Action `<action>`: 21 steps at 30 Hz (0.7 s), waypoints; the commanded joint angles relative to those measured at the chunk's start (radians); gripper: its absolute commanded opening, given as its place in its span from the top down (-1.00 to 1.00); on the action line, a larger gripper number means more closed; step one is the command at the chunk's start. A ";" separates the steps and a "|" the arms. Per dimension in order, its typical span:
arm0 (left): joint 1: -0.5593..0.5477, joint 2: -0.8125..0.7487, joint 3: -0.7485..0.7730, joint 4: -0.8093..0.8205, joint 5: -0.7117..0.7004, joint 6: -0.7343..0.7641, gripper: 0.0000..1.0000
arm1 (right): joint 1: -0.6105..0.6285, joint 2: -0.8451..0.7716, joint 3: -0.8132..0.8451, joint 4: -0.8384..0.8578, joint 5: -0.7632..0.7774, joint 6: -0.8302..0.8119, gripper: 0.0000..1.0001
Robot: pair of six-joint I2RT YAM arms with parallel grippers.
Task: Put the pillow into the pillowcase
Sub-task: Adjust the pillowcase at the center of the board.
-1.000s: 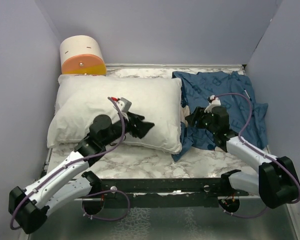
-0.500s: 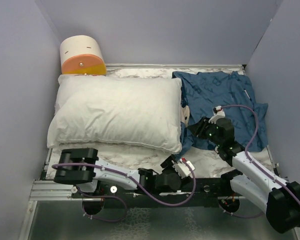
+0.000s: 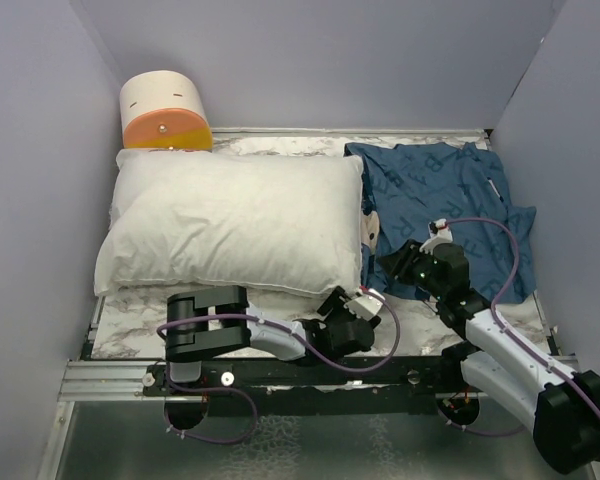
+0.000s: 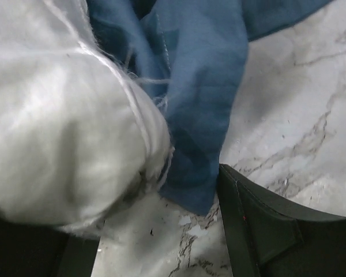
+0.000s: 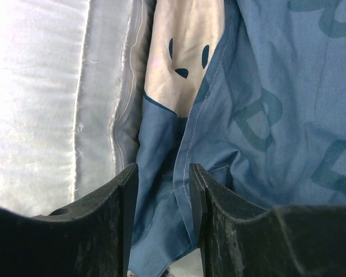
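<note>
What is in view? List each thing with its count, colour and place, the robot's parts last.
pillow: 1, white, left half of table
pillowcase: 1, blue with darker blue print, right of pillow, touching it
cylinder: 1, cream and orange, back left corner behind pillow
table: 1, white marble pattern, under everything
left arm: 1, white and black, along near edge
right arm: 1, white and black, near right
left gripper: 1, black, open at pillow's near right corner
right gripper: 1, black, part open at pillowcase's left edge
</note>
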 commanded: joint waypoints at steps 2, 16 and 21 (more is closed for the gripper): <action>0.027 0.059 0.022 0.069 0.009 -0.042 -0.44 | 0.003 0.011 0.006 -0.017 0.108 0.042 0.17; 0.078 -0.070 -0.151 0.016 0.078 -0.144 1.00 | 0.004 0.439 0.227 0.043 0.074 0.101 0.14; 0.073 -0.156 -0.228 0.030 0.114 -0.180 1.00 | 0.004 0.505 0.286 0.059 0.068 0.102 0.14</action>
